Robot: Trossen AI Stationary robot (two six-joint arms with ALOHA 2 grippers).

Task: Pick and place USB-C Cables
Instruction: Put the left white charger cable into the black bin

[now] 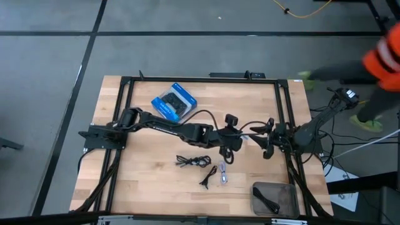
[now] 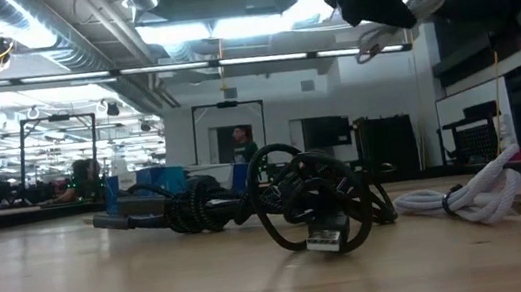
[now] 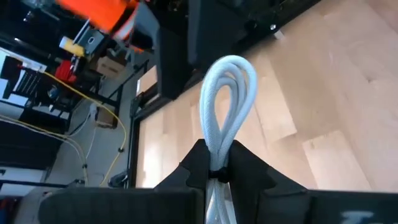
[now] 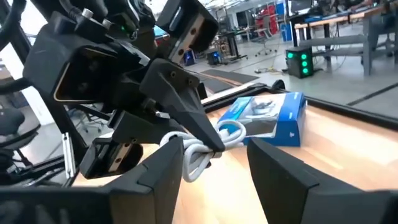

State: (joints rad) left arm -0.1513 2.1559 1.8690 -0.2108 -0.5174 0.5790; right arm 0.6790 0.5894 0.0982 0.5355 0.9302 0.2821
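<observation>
My left gripper (image 1: 239, 141) reaches over the table's middle and is shut on a coiled white USB-C cable (image 3: 227, 93), held up in the air. My right gripper (image 4: 214, 171) is open and faces it from the right. Its fingers stand close to the white coil (image 4: 198, 155); I cannot tell if they touch. Two black cables (image 1: 194, 161) (image 1: 208, 175) and a white-grey one (image 1: 224, 175) lie flat on the wood nearer me. The low view shows them as a black tangle (image 2: 319, 204) and a white bundle (image 2: 479, 198). My left gripper pinches the white coil between its two fingers (image 3: 249, 171), across several strands. The looped end (image 3: 230, 68) sticks out past the fingertips. The fingers come roughly level from the table's left, and the coil is lifted clear of the table.
The blue controller box (image 1: 175, 103) lies at the far left of centre. A dark tray (image 1: 275, 199) with a black cable inside sits at the near right corner. A person in an orange sleeve (image 1: 384, 56) stands beyond the table's far right. A black frame (image 1: 200, 79) borders the table.
</observation>
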